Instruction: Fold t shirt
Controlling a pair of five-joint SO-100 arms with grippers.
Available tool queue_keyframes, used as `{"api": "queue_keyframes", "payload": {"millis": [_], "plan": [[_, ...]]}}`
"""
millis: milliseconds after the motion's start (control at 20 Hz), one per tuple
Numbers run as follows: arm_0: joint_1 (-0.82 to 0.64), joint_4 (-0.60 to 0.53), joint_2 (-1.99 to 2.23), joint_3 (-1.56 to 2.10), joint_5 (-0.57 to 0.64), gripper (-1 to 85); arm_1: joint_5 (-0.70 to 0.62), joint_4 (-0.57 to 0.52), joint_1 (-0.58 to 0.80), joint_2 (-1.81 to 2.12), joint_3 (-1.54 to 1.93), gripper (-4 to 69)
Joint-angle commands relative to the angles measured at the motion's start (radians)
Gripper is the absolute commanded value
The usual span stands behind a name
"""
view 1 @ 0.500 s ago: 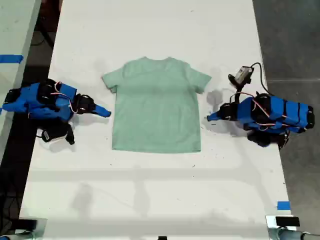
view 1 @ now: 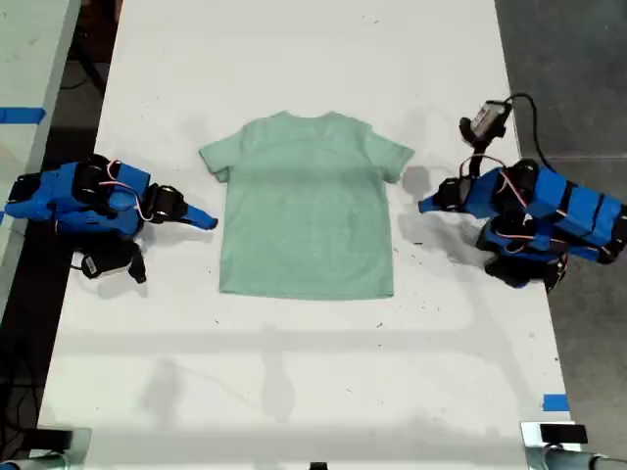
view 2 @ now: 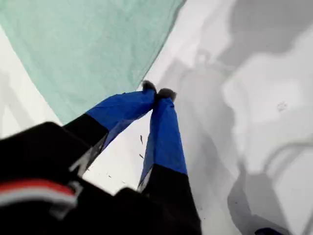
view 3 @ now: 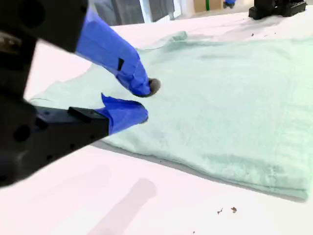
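T shirt [view 1: 309,211] flat and unfolded on the tabletop [view 1: 294,59], an arm at each side.

The shirt lies face up in mid-tabletop, neck toward the exterior view's top. My first gripper [view 1: 423,206], on the exterior view's right, has its jaws clenched tip to tip, holding nothing, just off the shirt's edge below the sleeve. My second gripper [view 1: 208,221], on that view's left, sits low beside the opposite edge, jaws slightly parted and empty.

A white surface [view 1: 304,59] fills the middle, evenly lit with soft shadows. Dark grey floor [view 1: 568,69] lies beyond its edge on the exterior view's right. Blue tape [view 1: 554,402] marks the surface's near corner on that side.
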Motion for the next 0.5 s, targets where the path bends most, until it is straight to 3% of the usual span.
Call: {"api": "queue_keyframes", "payload": {"millis": [0, 150, 450], "plan": [[-0.005, -0.017, 0.005, -0.017, 0.000, 4.3, -0.192, 0.009, 0.189, -0.449, -0.420, 18.9], [-0.005, -0.017, 0.005, -0.017, 0.000, 4.3, -0.311, -0.043, 0.311, -0.879, -0.709, 23.5], [-0.005, -0.017, 0.005, -0.017, 0.000, 4.3, -0.382, -0.166, 0.472, -1.379, -1.003, 20.8]]}}
